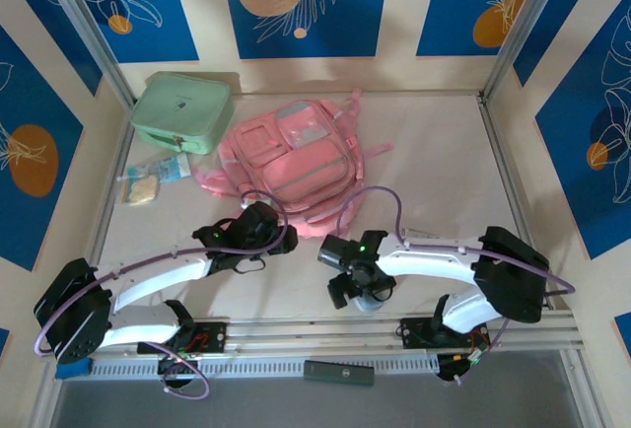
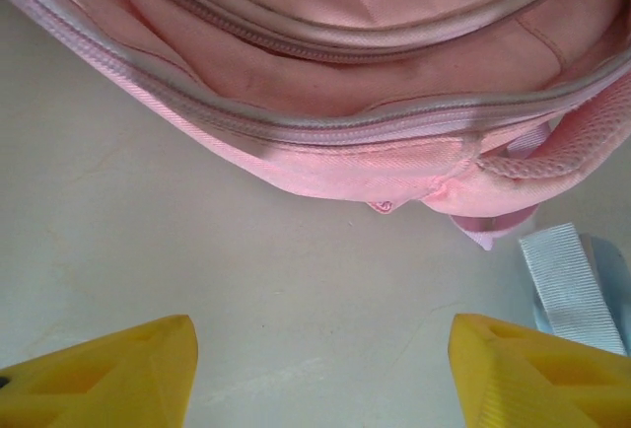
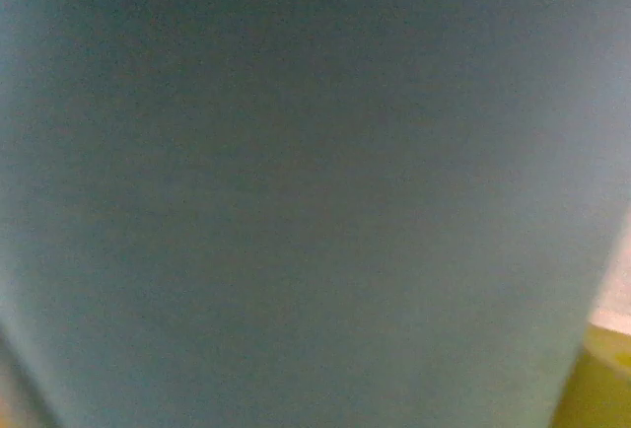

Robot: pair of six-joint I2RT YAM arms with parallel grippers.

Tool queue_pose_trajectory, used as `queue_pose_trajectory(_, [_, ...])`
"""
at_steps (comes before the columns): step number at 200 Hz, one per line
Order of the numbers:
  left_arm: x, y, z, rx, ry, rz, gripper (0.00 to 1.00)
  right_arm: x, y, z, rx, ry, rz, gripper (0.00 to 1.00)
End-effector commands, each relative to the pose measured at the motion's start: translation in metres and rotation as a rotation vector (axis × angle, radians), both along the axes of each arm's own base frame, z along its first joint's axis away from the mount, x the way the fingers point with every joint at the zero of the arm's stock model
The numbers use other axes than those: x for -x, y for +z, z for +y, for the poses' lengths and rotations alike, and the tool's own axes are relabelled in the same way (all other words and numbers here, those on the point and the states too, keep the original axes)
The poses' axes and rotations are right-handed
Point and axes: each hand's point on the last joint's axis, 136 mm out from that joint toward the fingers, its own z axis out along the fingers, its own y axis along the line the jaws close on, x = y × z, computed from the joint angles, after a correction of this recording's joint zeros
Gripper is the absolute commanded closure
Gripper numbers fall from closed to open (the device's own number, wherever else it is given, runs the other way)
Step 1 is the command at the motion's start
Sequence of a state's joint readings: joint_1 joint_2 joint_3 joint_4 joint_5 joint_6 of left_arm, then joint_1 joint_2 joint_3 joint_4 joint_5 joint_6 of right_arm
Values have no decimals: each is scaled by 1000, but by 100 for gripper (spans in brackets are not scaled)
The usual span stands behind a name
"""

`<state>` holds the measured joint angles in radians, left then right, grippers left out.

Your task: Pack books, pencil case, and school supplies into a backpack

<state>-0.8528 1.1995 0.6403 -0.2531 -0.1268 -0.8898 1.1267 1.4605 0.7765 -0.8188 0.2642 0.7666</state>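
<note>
Beige tabletop, walls behind it carrying blue panels with leaf prints. Pink backpack (image 1: pixel 291 157) lies flat toward the back of the table, front pockets facing up. Mint-green boxy case (image 1: pixel 182 110) sits just beside it at the back left. Clear plastic bag (image 1: pixel 153 177) with small items lies in front of that case, near the left edge.

My left gripper (image 2: pixel 320 374) hovers low over bare table at the backpack's near edge. Its yellow fingers (image 2: pixel 108 374) are apart with nothing between them. In the left wrist view the backpack's zipped seam curves across the top. A pale blue-grey webbing strap (image 2: pixel 572 285) lies on the table near my right-hand finger.

My right gripper (image 1: pixel 363 295) points down near the front middle of the table, a little in front of the backpack. The grey-blue pencil case (image 1: pixel 375 302) is right under it. In the right wrist view that surface is pressed up to the lens and blurred, probably the same pouch. One yellow fingertip (image 3: pixel 609 379) peeks in at the lower right corner. Jaws stand wide, but I cannot tell whether they clamp the pouch or just straddle it.
</note>
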Motion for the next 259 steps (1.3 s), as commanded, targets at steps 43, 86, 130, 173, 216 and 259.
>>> queue_pose_trajectory(43, [0,3,7,12,12,8,31,-5,5,2,19,3,-41,0])
queue_pose_trajectory(86, [-2,4,6,14,9,9,30,-3,4,-7,-56,-40,-18,14])
queue_pose_trajectory(130, [-8,15,4,-5,-9,-19,30,0,3,-4,-100,-27,-3,21])
queue_pose_trajectory(173, [-23,54,2,-104,-141,-168,28,-3,21,-13,-113,-100,-6,23])
queue_pose_trajectory(216, [-56,88,-10,-367,-384,-380,19,-6,50,-35,-194,-267,-17,23])
queue_pose_trajectory(259, [-87,78,-51,-482,-625,-485,18,-20,77,-45,-352,-402,-28,26])
